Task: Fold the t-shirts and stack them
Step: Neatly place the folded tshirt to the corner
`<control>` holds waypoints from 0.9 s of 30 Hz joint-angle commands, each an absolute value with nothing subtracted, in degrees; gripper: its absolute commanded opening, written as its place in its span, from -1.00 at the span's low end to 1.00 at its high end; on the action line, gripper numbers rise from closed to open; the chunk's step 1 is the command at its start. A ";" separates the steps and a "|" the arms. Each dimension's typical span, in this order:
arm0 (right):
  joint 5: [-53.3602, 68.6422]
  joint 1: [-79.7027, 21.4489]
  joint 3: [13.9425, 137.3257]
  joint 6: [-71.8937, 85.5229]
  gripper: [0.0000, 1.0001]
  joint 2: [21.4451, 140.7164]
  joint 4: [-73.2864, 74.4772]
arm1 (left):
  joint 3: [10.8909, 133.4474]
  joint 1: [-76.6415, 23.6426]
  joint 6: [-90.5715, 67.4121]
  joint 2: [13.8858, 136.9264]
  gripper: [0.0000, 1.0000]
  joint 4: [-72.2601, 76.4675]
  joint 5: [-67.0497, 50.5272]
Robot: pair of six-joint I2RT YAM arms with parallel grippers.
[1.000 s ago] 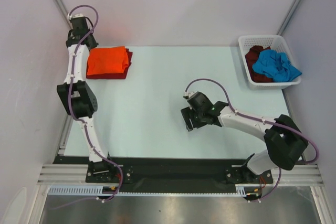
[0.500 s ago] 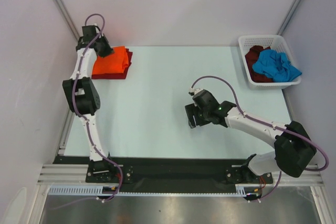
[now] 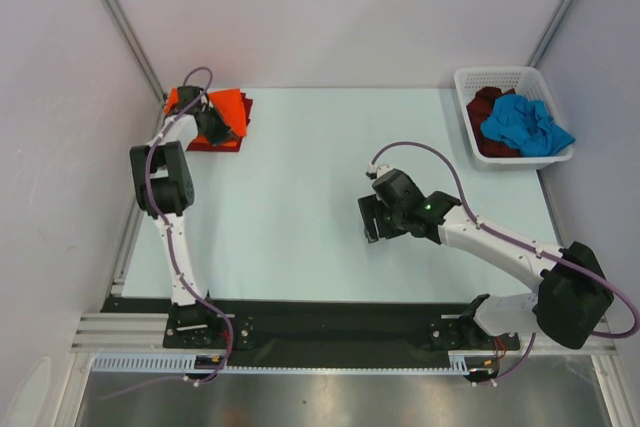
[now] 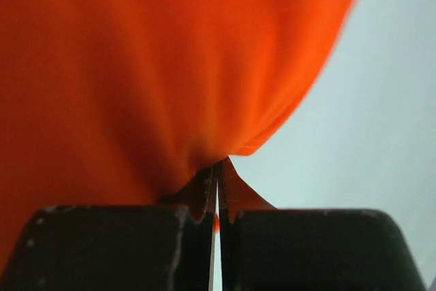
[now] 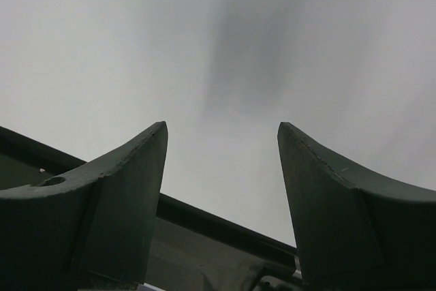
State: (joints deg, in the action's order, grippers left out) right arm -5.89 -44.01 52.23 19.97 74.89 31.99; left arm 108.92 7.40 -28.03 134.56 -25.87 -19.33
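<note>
Pale walls stand around a light counter (image 3: 300, 197). At its far left corner lies a folded orange shirt (image 3: 230, 105), on top of a dark red shirt (image 3: 218, 145). The left claw (image 3: 213, 125) is down on this pile. Its two fingers (image 4: 136, 243) are squeezed together on a bit of the orange cloth, and the left wrist view shows the cloth bunched up right at the tips. I think it is tidying the top of the pile.

The right claw (image 3: 372, 222) hangs over the bare middle of the counter. Its fingers (image 5: 109, 189) stand wide apart and nothing is between them.

Two more shirts wait in a white basket (image 3: 470, 82) at the far right corner. A blue shirt (image 3: 525, 122) lies crumpled on top, and a dark maroon shirt (image 3: 488, 105) peeks out under it. They lie farther back and to the right of the right claw, well apart from it. The right arm is much nearer to them than the left arm, so I guess it should reach there next. The blue shirt is on top, so it should come out first
</note>
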 commanded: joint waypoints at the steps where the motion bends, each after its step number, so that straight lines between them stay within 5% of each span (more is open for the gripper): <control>1: -7.56 -44.03 55.02 20.92 0.41 73.04 33.66 | 102.49 8.00 -29.18 130.09 -0.99 -21.28 -20.48; 11: -9.84 -46.40 58.27 21.36 0.41 72.86 36.21 | 97.30 9.58 -28.04 123.32 -0.99 -21.18 -23.20; 17: -9.93 -48.34 57.74 21.53 0.41 72.60 36.56 | 87.64 8.79 -29.71 109.79 -0.95 -18.72 -26.98; 27: -6.42 -44.48 54.94 24.60 0.43 73.39 27.79 | 67.78 -5.61 -24.79 80.97 -0.68 -24.25 -12.26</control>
